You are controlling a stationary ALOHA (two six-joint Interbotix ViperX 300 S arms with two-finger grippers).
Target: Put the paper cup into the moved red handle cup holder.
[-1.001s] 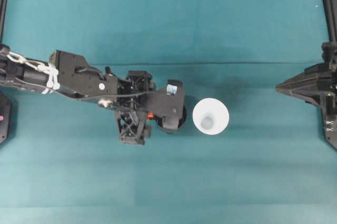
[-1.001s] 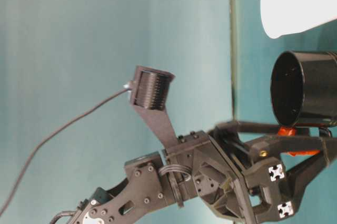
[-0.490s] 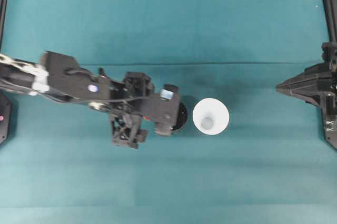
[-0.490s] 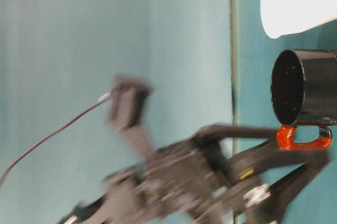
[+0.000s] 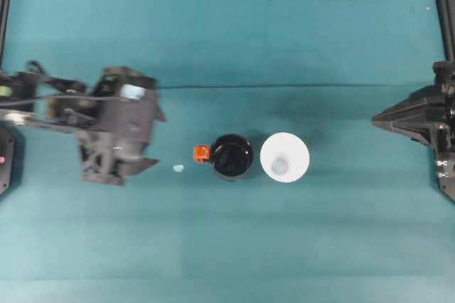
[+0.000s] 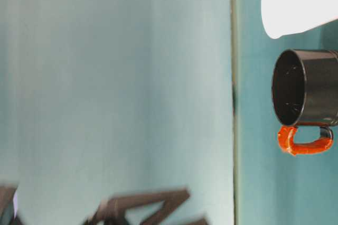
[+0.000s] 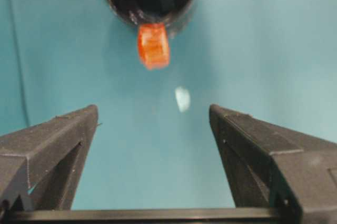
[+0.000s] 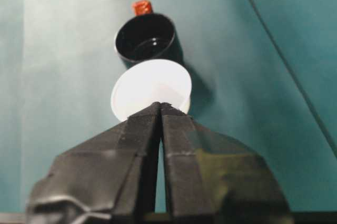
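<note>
- Left end effector spread wide over the counter, nothing between its two dark fingers; bare teal surface in the gap.
- Ahead of that open end effector, well apart from the fingertips: red handle cup holder, upright, glossy black, mouth up, nothing inside but its own dark shiny floor.
- Orange-red handle tab on the holder's side facing the left end effector, pointing back toward it; in the table-level view, a closed orange-red loop against the black wall.
- Small pale scrap on the counter between the left end effector and the handle, touching neither; too small to identify.
- Just beyond the holder, on its far side from the left end effector: paper cup, upright, white, wide rim up, empty, smaller base visible through the mouth.
- Cup and holder side by side, rims very near; touching or a sliver apart, hard to settle from overhead.
- Right end effector pressed together, fingers meeting along a thin seam, gripping nothing.
- From the right wrist view, paper cup directly ahead of those shut tips, holder straight behind it, handle tab on the far side.
- Right end effector parked well apart from both containers.
</note>
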